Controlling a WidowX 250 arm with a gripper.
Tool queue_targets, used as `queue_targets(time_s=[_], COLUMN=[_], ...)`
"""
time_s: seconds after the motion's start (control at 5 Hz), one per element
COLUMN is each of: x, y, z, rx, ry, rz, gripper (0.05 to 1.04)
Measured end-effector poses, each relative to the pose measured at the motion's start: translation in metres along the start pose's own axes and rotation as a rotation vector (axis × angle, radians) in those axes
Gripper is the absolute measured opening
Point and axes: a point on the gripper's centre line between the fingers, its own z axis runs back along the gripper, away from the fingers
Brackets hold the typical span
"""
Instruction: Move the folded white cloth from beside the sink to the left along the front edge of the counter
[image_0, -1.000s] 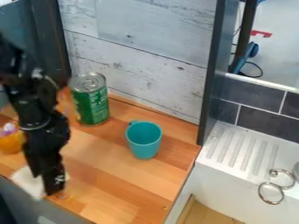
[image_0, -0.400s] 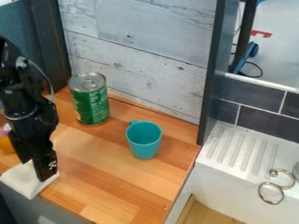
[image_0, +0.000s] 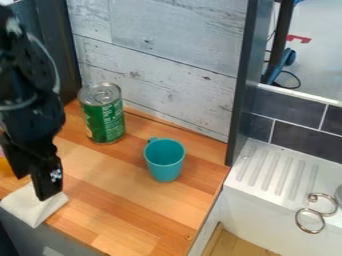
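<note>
The black gripper (image_0: 32, 187) is at the lower left, angled down over a white folded cloth (image_0: 32, 208). Its two fingers stand apart, and the nearer one ends over the cloth's upper right part. I cannot tell whether it touches the cloth. The cloth lies at the front left edge of the wooden counter (image_0: 120, 200), with its lower corner over the edge. Behind and right of the gripper, a green can (image_0: 105, 120) stands upright. A teal cup (image_0: 164, 162) stands upright right of the can, nearer the front.
Part of an orange object (image_0: 5, 171) shows at the left edge beside the arm. A pale plank wall (image_0: 160, 65) backs the counter, ending at a dark upright post (image_0: 242, 90). On the right is a white sink (image_0: 267, 175) with a ribbed ledge and metal rings (image_0: 309, 220).
The gripper has shifted left and up a little from above the counter's front. The cloth, blurred at first, now lies further left, flat and still. Can and cup have not moved.
</note>
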Motion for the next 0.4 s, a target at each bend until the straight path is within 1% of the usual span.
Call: queue_targets(time_s=[0.2,0.4], x=[-0.0006,-0.0034], y=[-0.0013,0.0009], z=[0.0087,0.0155], rx=[-0.039,-0.014], ry=[0.131,0.123], rz=[0.013,0.015], gripper=[1.001,1.0])
